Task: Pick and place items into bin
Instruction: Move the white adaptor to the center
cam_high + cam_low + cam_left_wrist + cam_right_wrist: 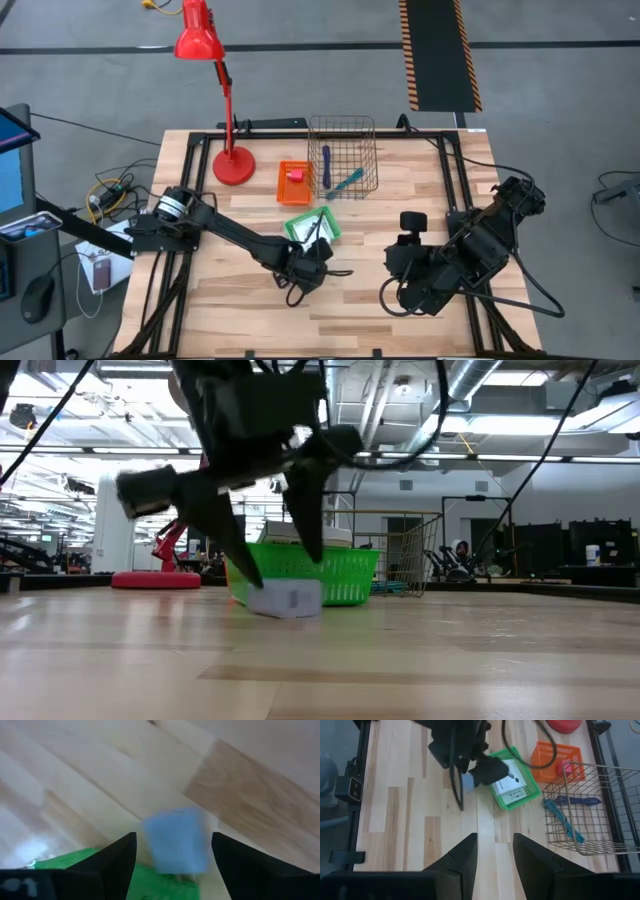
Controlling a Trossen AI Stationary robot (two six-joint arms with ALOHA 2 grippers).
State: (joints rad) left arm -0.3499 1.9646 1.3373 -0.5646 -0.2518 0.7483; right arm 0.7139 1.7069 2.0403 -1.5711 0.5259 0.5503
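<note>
A pale blue block (177, 840) lies flat on the wooden table, just in front of the green basket (340, 575). My left gripper (285, 575) is open and points down over the block, one finger on each side with a gap showing at both. In the high view the left gripper (312, 250) hides the block. White card packs (512, 782) lie in the green basket (312, 228). A pink block (296, 176) sits in the orange basket (285, 190). A purple cord bundle and a teal cord bundle lie in the wire bin (343, 157). My right gripper (495, 852) is mostly shut and waits over the table's right part.
A red desk lamp (228, 150) stands at the far left of the table, its base beside the orange basket. The right arm (470, 250) fills the right side. Bare wood shows along the near edge (330, 320) and between the two grippers.
</note>
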